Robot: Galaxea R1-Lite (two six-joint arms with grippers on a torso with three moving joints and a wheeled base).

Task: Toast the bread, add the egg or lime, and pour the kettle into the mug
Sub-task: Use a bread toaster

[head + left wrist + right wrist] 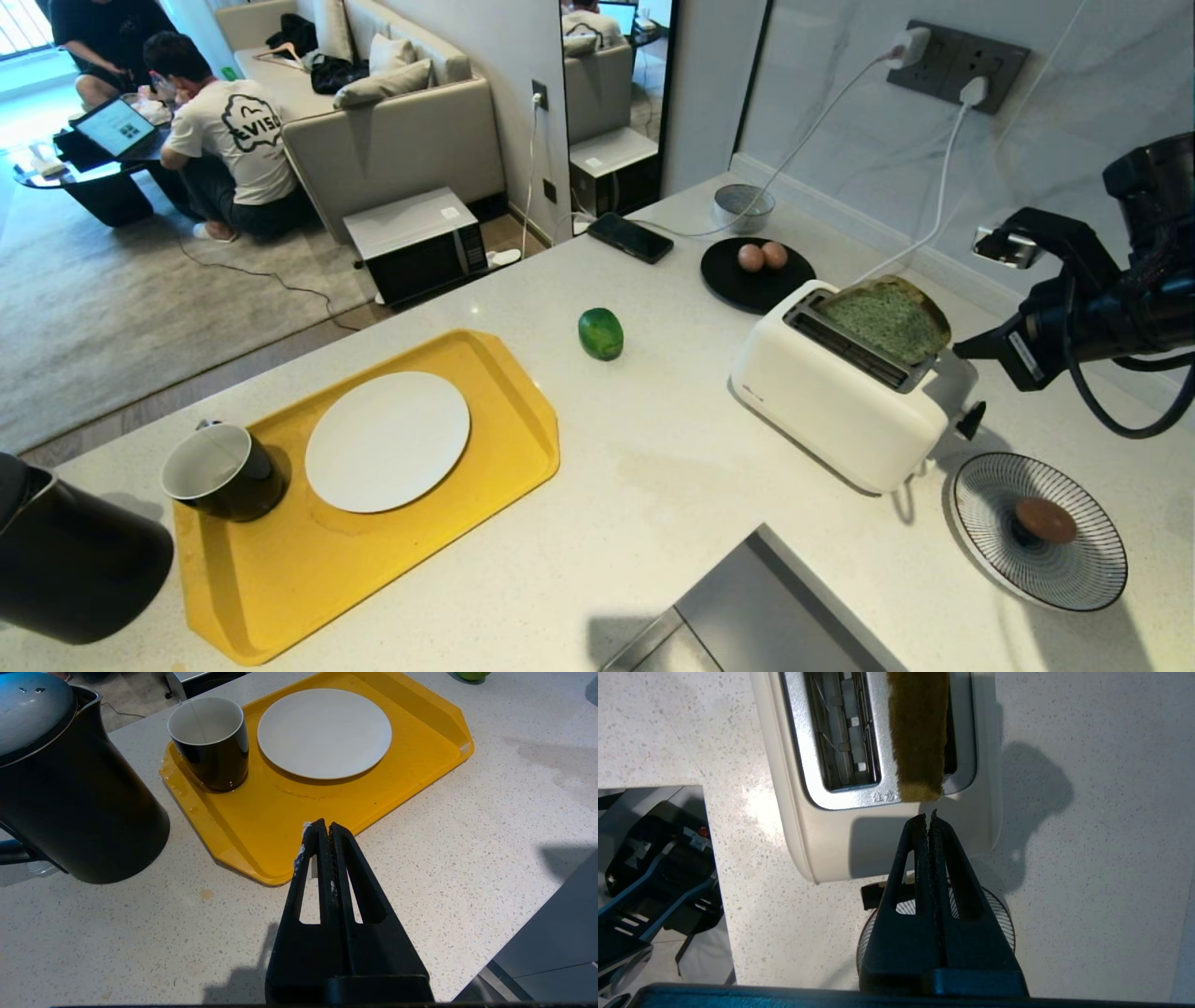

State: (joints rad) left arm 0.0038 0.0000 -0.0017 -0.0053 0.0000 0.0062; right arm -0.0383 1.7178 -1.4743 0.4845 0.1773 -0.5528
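Judging the pale green, brown-crusted bread slice (892,317) soft and light, I'd pinch its raised crust with my right gripper (928,815), fingers now pressed together.

Speckled white countertop (653,485), yellow tray (523,448), kettle (75,560), lime (600,333), toaster (831,401)

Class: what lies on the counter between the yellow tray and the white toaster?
Only the glossy green lime, on speckled counter between yellow tray and white toaster; head view.
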